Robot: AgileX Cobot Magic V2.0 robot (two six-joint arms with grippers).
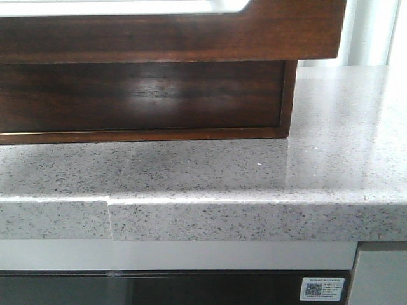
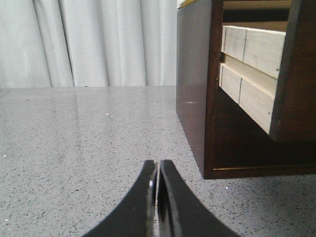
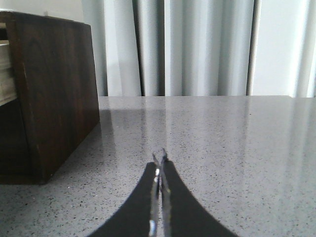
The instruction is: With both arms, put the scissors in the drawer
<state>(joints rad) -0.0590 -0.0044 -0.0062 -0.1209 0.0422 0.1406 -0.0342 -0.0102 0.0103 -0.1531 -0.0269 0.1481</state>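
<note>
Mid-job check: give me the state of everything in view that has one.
Drawer: pulled out, overhanging the cabinet.
Left gripper: shut, empty, low over the counter.
Right gripper: shut, empty, beside the cabinet.
Scissors: not in any view.

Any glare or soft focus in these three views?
Front view: broad glare patch on the glossy dark-brown wooden drawer front, with the top of the frame blown out. Left wrist view: the black left gripper is blurred up close. Right wrist view: curtain reflections streak the speckled grey stone countertop, and the right gripper is soft.
</note>
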